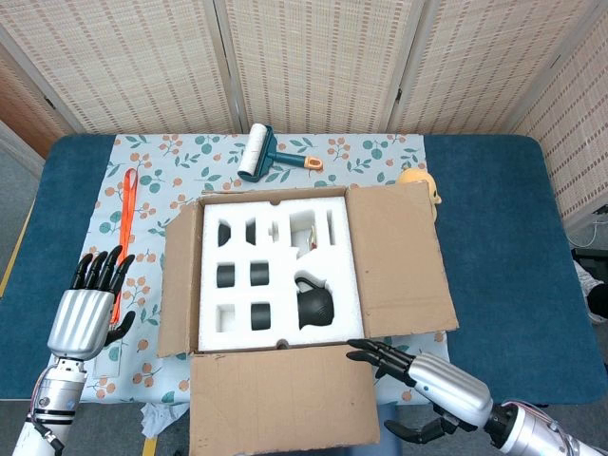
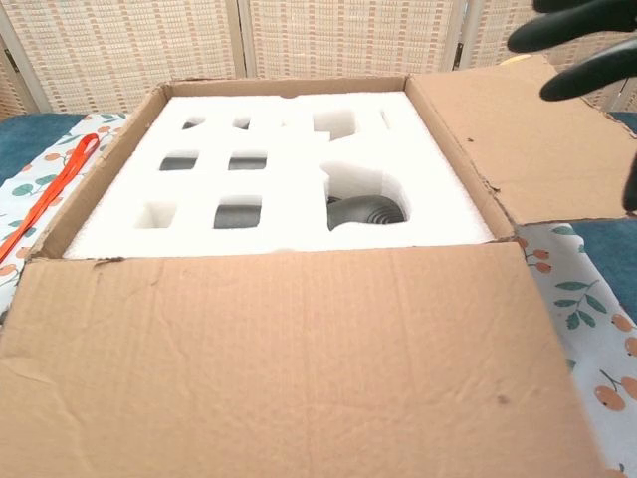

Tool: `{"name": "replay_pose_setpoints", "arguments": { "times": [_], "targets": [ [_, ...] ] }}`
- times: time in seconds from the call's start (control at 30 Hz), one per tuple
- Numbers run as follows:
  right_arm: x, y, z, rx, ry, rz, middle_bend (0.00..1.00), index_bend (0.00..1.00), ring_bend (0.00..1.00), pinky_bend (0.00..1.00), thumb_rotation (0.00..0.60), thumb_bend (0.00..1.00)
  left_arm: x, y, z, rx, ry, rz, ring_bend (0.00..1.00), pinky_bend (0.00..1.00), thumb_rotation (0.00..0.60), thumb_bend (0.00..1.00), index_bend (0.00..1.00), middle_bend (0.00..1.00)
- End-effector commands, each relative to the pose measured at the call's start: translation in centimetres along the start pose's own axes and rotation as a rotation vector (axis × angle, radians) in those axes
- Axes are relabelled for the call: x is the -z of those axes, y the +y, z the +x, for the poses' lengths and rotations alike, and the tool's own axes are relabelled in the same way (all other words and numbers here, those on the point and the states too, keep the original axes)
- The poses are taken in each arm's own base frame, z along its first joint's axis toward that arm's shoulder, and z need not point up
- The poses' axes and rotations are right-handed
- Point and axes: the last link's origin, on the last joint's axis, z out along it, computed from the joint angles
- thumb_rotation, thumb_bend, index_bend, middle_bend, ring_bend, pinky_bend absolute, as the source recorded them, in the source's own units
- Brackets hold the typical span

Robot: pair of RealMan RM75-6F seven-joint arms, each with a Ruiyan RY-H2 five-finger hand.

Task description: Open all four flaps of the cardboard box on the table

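Note:
The cardboard box sits mid-table, its top uncovered. Its near flap lies folded out towards me and fills the lower chest view. The right flap lies out flat, the left flap leans outward, and only the far flap's edge shows. Inside is a white foam insert holding a black teapot. My right hand hovers at the near flap's right corner with its fingers spread, holding nothing. My left hand is open, left of the box.
A lint roller lies behind the box and a yellow toy sits by the right flap's far corner. An orange strap runs along the floral cloth on the left. Blue table surface extends to the right.

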Motion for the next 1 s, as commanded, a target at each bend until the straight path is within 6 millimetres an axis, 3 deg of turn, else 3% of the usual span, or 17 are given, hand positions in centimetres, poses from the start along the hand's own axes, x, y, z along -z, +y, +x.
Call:
{"name": "replay_pose_setpoints", "arguments": {
  "times": [0.03,0.13,0.33,0.57,0.8,1.0],
  "targets": [
    [1.4,0.6,0.0,-0.001,0.001,-0.008,0.0,0.0,0.0,0.26,0.6,0.46,0.0,0.1,-0.1,-0.002,-0.002,0.0,0.0,0.0,0.6,0.38,0.0,0.0],
    [2.3,1.2,0.4,0.052,0.023,-0.016,0.0,0.0,0.0,0.2,0.6,0.46,-0.1,0.3,-0.2,-0.011,-0.005,-0.008,0.0,0.0,0.6,0.38,0.0,0.0],
    [4.3,4.0,1.3,0.355,0.171,-0.133,0.0,0.0,0.0,0.01,0.6,0.46,0.1,0.7,-0.6,-0.016,-0.024,-0.037,0.0,0.0,0.6,0.38,0.0,0.0],
    [8.0,9.6,0.5,0.727,0.456,-0.482,0.0,0.0,0.0,0.0,0.6,0.46,1.1,-0.1,-1.3,-0.014,-0.056,-0.061,0.0,0.0,0.6,0.37,0.0,0.0],
    [10.1,13.3,-1.4,0.755,0.661,-0.675,0.0,0.0,0.0,0.0,0.6,0.46,3.3,-2.6,-2.8,0.003,-0.075,-0.051,0.0,0.0,0.6,0.38,0.0,0.0],
    [11.5,14.5,-2.3,0.773,0.741,-0.711,0.0,0.0,0.0,0.0,0.6,0.46,5.8,-5.3,-4.2,0.018,-0.055,-0.014,0.0,0.0,0.6,0.38,0.0,0.0]
  ]
}}
